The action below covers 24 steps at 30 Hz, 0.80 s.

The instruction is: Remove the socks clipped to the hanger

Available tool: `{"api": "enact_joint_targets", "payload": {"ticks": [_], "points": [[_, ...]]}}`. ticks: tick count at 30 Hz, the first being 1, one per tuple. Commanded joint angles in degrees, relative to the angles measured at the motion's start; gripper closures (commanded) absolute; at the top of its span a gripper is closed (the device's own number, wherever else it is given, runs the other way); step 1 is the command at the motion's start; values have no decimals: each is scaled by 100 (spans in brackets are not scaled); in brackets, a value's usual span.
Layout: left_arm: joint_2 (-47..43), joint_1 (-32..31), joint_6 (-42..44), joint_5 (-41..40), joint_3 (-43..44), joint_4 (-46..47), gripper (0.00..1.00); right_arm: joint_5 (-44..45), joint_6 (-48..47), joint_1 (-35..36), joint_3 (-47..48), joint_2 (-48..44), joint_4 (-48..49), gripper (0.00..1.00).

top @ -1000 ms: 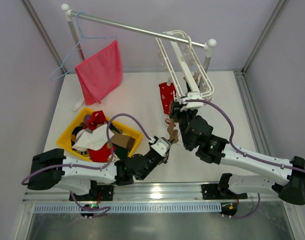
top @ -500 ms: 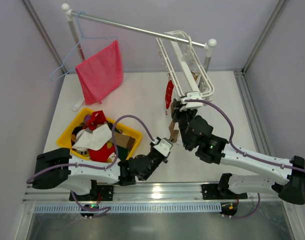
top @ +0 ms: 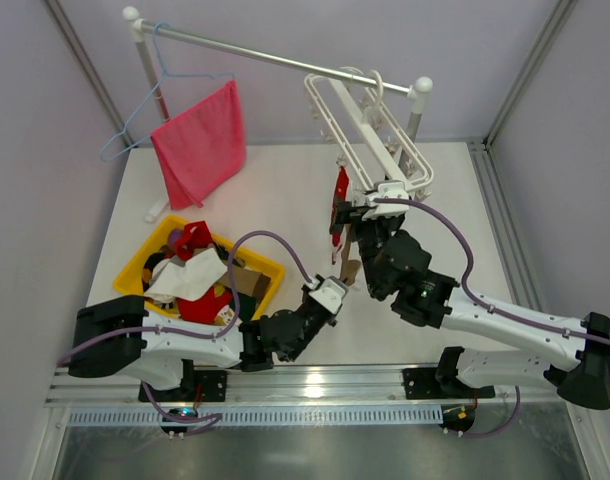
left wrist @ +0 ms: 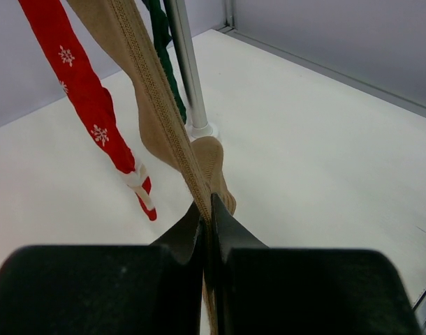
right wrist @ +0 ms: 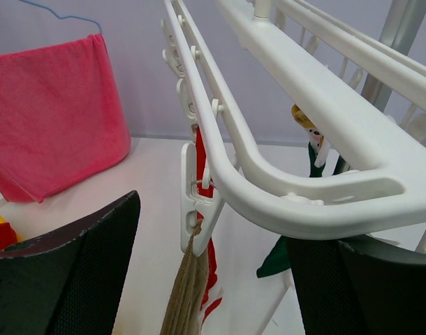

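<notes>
- Around you: a pink cloth [top: 200, 145] and a thin blue wire hanger [right wrist: 63, 15] hang at the far-left end of the rail [top: 275, 58]. A yellow basket [top: 142, 250] heaped with clothes sits on the table [top: 275, 190], just beyond your left arm.
- The white hanger [right wrist: 290, 91] hooks onto the rail near its right end. Its long axis tilts down from the hook toward the arms, and the low end lies at your right gripper [top: 370, 205].
- In the right wrist view that gripper's fingers [right wrist: 80, 279] are spread wide. The frame's rounded end crosses between them, and nothing is pinched.
- Your left gripper [left wrist: 207, 209] is clamped onto the tan sock [left wrist: 147, 91], fingers pressed together on the fabric.
- The tan sock runs in a taut, slanted line from its clip [right wrist: 191, 188] down to your left fingers. It is long and narrow, with its top at the clip.
- The red sock [left wrist: 84, 98] with white snowflakes hangs just beside it. The dark green sock [left wrist: 165, 56] hangs behind, in front of the stand's metal pole [left wrist: 184, 63].
- Only the left wrist view shows the pinch and the pole's foot on the table beyond the tan sock.
- Only the right wrist view shows the clip biting the tan sock's top edge.
- From the top view the socks read as thin slivers between the two grippers.
</notes>
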Motion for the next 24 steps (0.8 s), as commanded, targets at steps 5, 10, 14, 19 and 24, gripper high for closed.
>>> {"api": "enact_joint_targets", "payload": {"ticks": [5,10,14,19,24], "points": [[-32,-69,66,-37,107,257,100,324,-385,-29,284,264,908,18],[-32,-60,65,-28,99,266,100,439,-490,-109,240,361,1233,18],[-23,-69,83,-28,99,258,100,483,-657,-144,143,335,1567,27],[38,-69,92,-19,125,257,100,457,-763,-214,11,291,2042,62],[38,-69,101,-28,134,257,100,439,-789,-258,73,387,2095,96]]}}
